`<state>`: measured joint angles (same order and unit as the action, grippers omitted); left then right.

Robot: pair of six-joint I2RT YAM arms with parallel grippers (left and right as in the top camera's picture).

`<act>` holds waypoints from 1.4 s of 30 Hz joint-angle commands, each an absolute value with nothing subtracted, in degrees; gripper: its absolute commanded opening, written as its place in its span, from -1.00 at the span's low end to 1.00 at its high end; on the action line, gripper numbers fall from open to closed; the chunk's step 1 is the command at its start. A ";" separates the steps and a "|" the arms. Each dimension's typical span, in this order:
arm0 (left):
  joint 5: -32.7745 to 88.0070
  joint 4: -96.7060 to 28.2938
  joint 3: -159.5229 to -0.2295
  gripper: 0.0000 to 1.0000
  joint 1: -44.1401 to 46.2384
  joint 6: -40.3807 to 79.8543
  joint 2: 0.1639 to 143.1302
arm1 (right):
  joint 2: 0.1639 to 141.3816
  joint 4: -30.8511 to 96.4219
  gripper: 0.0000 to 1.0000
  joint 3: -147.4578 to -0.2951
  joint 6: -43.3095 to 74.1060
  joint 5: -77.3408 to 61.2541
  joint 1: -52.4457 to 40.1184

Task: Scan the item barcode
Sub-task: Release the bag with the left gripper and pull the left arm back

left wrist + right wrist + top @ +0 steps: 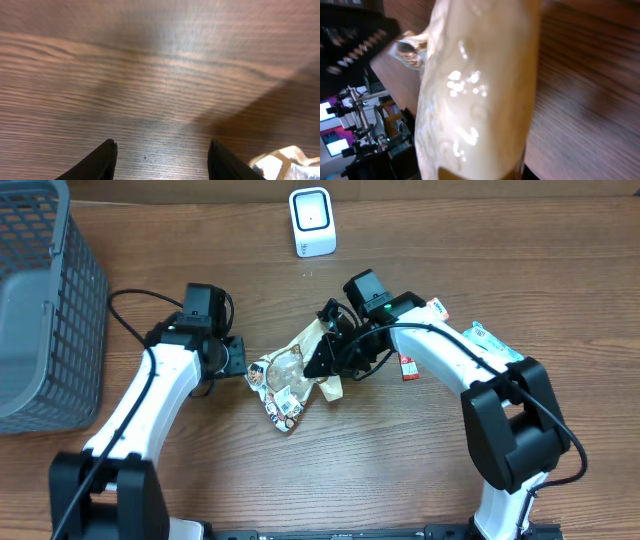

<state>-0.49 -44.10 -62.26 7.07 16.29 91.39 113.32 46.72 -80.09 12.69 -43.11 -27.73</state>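
1. The bag (288, 378), glossy cream with a crinkled, printed clear end, is held up above mid-table, running from 7 to 1 o'clock.
2. The right gripper (322, 358) is clamped on its 1 o'clock end.
3. The left gripper (242, 370), at the bag's 9 o'clock, has its fingers apart and empty.
4. The scanner (312, 222) stands at the bag's 12 o'clock.

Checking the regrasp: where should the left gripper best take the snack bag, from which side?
Grip the snack bag by its free left end, from its left. The right gripper pinches its right end, leaving the free end facing the open fingers of the left gripper.
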 commanded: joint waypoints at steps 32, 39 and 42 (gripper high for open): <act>-13.30 -46.50 -64.23 1.00 6.66 15.22 75.77 | 100.07 52.27 -0.93 -79.88 8.88 -30.94 -27.27; -13.30 -46.50 -64.23 1.00 6.66 15.22 75.75 | 100.07 52.38 -0.93 -79.88 8.84 -30.92 -27.31; -13.30 -46.48 -64.23 1.00 6.66 15.22 75.77 | 100.09 51.46 -0.93 -79.88 8.45 -30.46 -27.29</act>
<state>-12.29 -46.39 -63.18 6.98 15.92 76.01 101.84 52.49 -80.07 9.13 -31.03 -27.40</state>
